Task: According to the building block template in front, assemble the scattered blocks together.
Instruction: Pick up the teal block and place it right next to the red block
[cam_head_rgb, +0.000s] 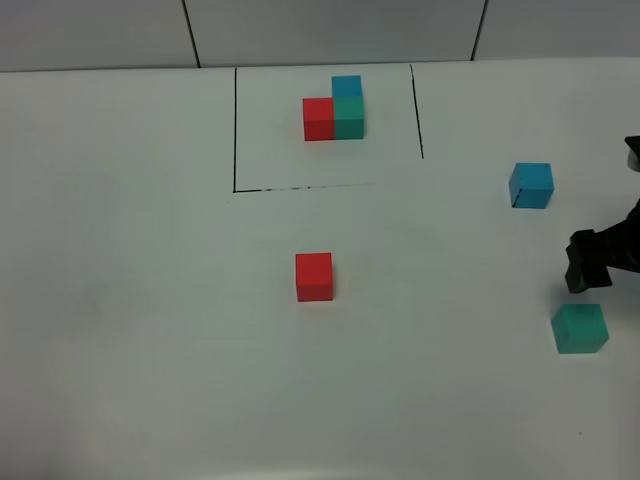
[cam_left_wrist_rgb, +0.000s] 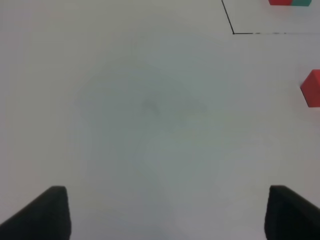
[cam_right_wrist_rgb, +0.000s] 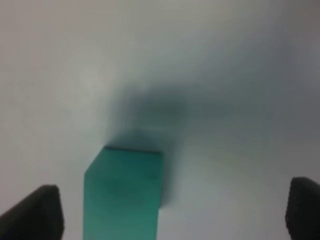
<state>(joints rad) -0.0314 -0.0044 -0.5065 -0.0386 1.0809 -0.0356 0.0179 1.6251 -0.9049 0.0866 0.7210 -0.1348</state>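
Green cube (cam_right_wrist_rgb: 122, 192) sits well right of template (cam_head_rgb: 335, 108), nearer table front. Right gripper (cam_right_wrist_rgb: 167, 215) hovers over it, jaws apart, empty. Left gripper (cam_left_wrist_rgb: 167, 215) spread too, holding nothing. Cube looks light, rigid, matte: you pinch opposite flat faces, squarely.

A white tabletop (cam_head_rgb: 140, 360) filled most of my view; grey wall panels (cam_head_rgb: 330, 30), split by two dark seams (cam_head_rgb: 191, 33), crossed the top edge.
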